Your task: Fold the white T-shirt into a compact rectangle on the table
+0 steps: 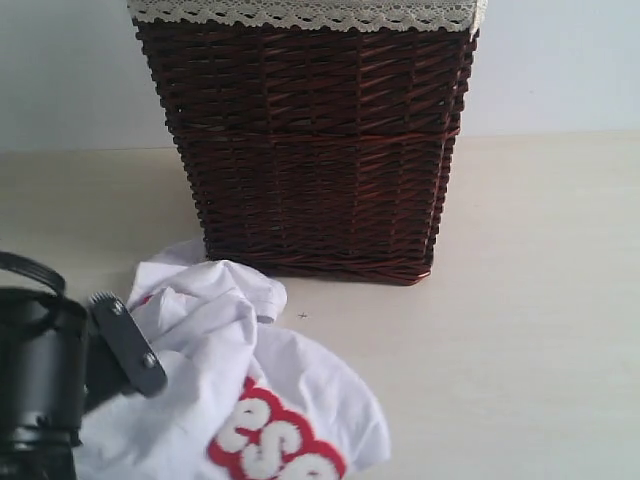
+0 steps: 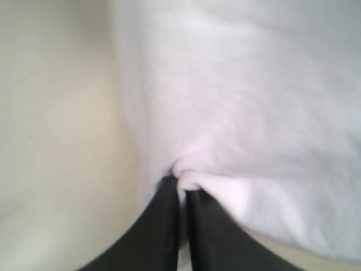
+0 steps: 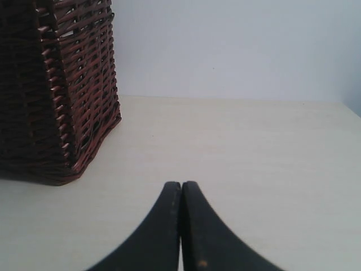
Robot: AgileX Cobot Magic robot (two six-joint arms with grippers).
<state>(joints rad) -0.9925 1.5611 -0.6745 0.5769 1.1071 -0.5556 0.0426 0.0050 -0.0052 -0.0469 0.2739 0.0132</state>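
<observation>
The white T-shirt (image 1: 235, 385) lies crumpled on the table (image 1: 520, 330) at the front left, its red band with fluffy white letters (image 1: 275, 445) showing near the front edge. My left arm's black body (image 1: 60, 370) rises at the far left, over the shirt's left side. In the left wrist view my left gripper (image 2: 183, 189) is shut on a pinched fold of the white T-shirt (image 2: 248, 113). My right gripper (image 3: 181, 185) is shut and holds nothing, above bare table (image 3: 254, 158); it does not show in the exterior view.
A tall dark brown wicker basket (image 1: 315, 150) with a cream lace-edged liner (image 1: 300, 12) stands at the back middle, just behind the shirt. The basket (image 3: 53, 90) is beside my right gripper. A white wall (image 1: 560, 60) backs the table.
</observation>
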